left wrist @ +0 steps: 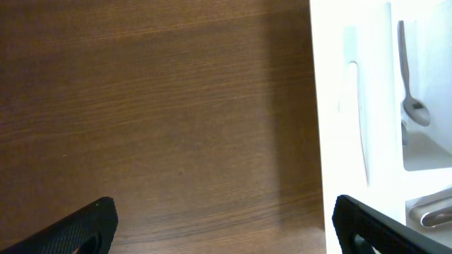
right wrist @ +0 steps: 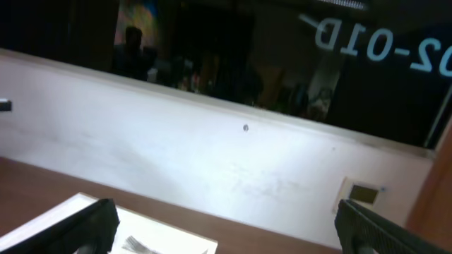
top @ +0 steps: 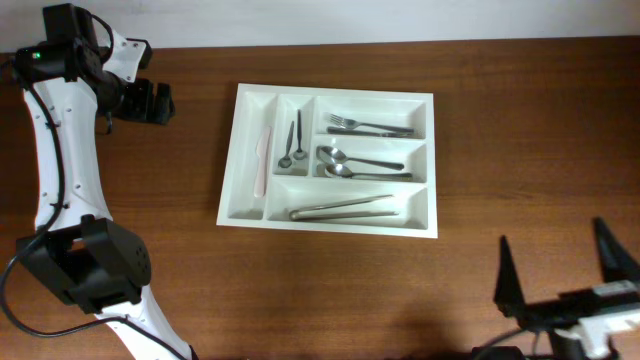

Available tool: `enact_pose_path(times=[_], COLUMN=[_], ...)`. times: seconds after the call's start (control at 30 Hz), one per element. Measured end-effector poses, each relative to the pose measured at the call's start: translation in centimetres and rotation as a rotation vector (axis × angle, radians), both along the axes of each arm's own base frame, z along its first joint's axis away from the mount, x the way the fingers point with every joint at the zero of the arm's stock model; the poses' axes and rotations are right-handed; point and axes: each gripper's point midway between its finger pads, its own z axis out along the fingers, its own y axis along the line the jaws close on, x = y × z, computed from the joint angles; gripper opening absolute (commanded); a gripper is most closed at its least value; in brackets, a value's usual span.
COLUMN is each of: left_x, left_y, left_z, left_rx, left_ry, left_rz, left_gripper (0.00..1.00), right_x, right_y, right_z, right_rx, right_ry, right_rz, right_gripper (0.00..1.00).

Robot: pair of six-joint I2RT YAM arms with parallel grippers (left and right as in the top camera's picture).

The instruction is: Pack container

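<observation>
1. At the far left of the table (top: 500, 90), the left gripper (top: 150, 101) hangs beside the upper left corner of the cutlery tray (top: 330, 226), near it but apart. Its wrist view shows the two fingers spread wide over bare wood with nothing between them.
2. The white tray lies flat in the middle of the table.
   - From the left, it holds a pale plastic knife (top: 262, 160) in the first narrow slot and two small spoons (top: 291, 140) in the second.
   - The long compartments hold a fork (top: 368, 125) at the top, two larger spoons (top: 360, 163) in the middle and tongs (top: 345, 209) at the bottom.
   - No loose cutlery shows on the table, so the packing looks all but finished.
3. At the lower right, the right gripper (top: 556, 262) is well apart from the tray, its fingers splayed fully and empty.
4. What could go wrong:
   - A sideways swing of the left gripper toward the tray would meet its left wall first. It could shove the light plastic across the smooth wood and rattle the small spoons out of line.
   - The right wrist camera looks mostly at a white wall (right wrist: 212, 162) and dark glass, with only a corner of the tray in view. An approach guided by that view alone could clip the near right corner.
5. Nothing else stands on the table between either gripper and the tray. The only obstacles are the tray's own walls and dividers, which leave little room for open fingers to reach into the narrow slots.
</observation>
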Motion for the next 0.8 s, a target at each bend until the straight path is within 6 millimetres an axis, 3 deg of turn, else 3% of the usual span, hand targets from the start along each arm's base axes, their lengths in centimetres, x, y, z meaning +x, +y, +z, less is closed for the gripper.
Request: enact_pose_path(times=[0.13, 0.23, 0.3, 0.53, 0.7, 0.8], left_x=[0.0, 0.0, 0.0, 0.0, 0.0, 0.0], left_y=[0.0, 0.0, 0.0, 0.0, 0.0, 0.0], left_z=[0.0, 0.0, 0.0, 0.0, 0.0, 0.0], left_rx=[0.000, 0.000, 0.000, 0.000, 0.000, 0.000], left_ry=[0.000, 0.000, 0.000, 0.000, 0.000, 0.000], left_rz=[0.000, 0.000, 0.000, 0.000, 0.000, 0.000], left_gripper=[0.99, 0.99, 0.99, 0.99, 0.99, 0.99], right_x=[2.6, 4.0, 5.4, 7.4, 8.6, 8.9], right_y=[0.1, 0.2, 0.2, 0.2, -0.2, -0.6], right_z=[-6.5, -9.1, -11.8, -15.0, -18.8, -19.8], right_rx=[0.000, 0.020, 0.053, 0.086, 0.149, 0.181], right_ry=[0.042, 0.032, 0.070, 0.047, 0.093, 0.099], right_rz=[0.010, 0.019, 0.024, 0.033, 0.019, 0.004], right_gripper=[0.99, 0.99, 0.99, 0.99, 0.99, 0.98])
